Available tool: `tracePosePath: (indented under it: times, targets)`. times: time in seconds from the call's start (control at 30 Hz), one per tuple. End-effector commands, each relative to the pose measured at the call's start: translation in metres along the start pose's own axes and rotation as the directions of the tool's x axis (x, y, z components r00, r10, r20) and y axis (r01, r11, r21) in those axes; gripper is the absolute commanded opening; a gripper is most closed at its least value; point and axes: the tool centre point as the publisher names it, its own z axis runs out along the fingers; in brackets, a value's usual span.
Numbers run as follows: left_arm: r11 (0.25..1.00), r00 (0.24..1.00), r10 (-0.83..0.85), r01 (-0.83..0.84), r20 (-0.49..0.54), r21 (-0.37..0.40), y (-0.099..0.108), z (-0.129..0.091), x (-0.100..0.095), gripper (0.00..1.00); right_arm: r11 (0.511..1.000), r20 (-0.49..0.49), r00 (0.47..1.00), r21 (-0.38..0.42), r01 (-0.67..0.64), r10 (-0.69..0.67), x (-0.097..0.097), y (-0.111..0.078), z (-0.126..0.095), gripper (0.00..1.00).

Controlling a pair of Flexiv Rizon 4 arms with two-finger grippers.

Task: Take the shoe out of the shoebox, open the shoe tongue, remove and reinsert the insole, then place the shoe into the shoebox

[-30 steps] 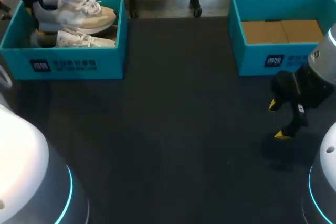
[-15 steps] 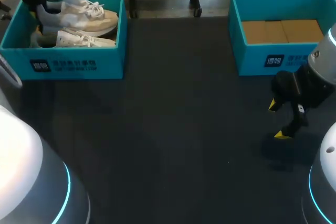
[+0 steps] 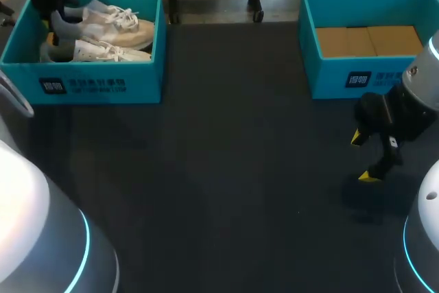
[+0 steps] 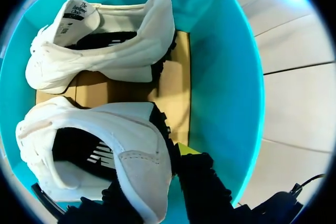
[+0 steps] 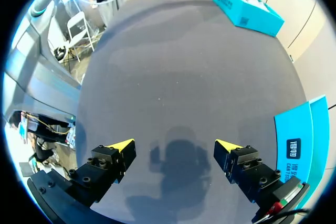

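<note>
Inside the shoebox [image 4: 226, 77], the left tool [image 4: 152, 174] clamps a shoe [image 4: 105, 140].

Quick count: two white shoes, an upper shoe [image 3: 113, 25] and a lower shoe [image 3: 103, 51], both upper left. Two teal shoeboxes: left shoebox [image 3: 89, 86], right shoebox [image 3: 336, 77].

The surface [image 3: 233, 169] is a plain dark charcoal. At its far left corner, the shoebox [image 3: 137, 80] is bright teal with a navy panel of white print and a brown cardboard floor. The shoe [image 4: 131, 145] is white with black lining and a cream sole. The second shoe [image 4: 105, 56] has the same white and black. At the far right corner, the second box [image 3: 329, 77] is teal with a tan floor. The right gripper [image 3: 363, 157] is black with yellow-tipped jaws.
</note>
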Motion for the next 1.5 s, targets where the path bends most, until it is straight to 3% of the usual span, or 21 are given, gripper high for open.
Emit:
tracePosePath:
  times: [0.03, 0.3, 0.53, 0.67, 0.7, 1.1, 1.5]
  targets:
    - [1.0, 1.0, -0.003, 0.003, 0.004, 0.014, 0.009, 0.005, 0.0, 0.22, 1.0, 0.002, 1.0, 0.002, 0.0, 0.0, 0.001, 0.0, 0.001, 1.0]
    - [1.0, 1.0, -0.003, 0.003, 0.019, 0.021, 0.011, 0.01, -0.001, 0.3, 1.0, 0.002, 1.0, 0.002, 0.0, 0.0, 0.001, 0.0, 0.001, 1.0]
    - [1.0, 1.0, -0.001, 0.0, 0.026, 0.026, 0.012, 0.01, -0.003, 0.48, 1.0, 0.002, 1.0, 0.002, 0.0, 0.0, 0.001, 0.0, 0.001, 1.0]
    - [1.0, 0.999, 0.008, -0.01, 0.053, 0.021, 0.008, 0.002, -0.003, 0.97, 1.0, 0.002, 1.0, 0.002, 0.0, 0.0, 0.001, 0.0, 0.001, 1.0]
    - [1.0, 0.998, 0.009, -0.01, 0.061, 0.016, 0.006, -0.002, -0.002, 1.0, 1.0, 0.002, 1.0, 0.002, 0.0, 0.0, 0.001, 0.0, 0.001, 1.0]
    - [0.998, 0.99, 0.03, -0.022, 0.138, -0.06, -0.027, -0.062, 0.005, 1.0, 1.0, 0.002, 1.0, 0.002, 0.0, 0.0, 0.001, 0.0, 0.001, 1.0]
    - [0.997, 0.99, 0.063, -0.056, 0.126, -0.059, -0.092, -0.099, 0.009, 1.0, 1.0, 0.002, 1.0, 0.002, 0.0, 0.0, 0.001, 0.0, 0.001, 1.0]
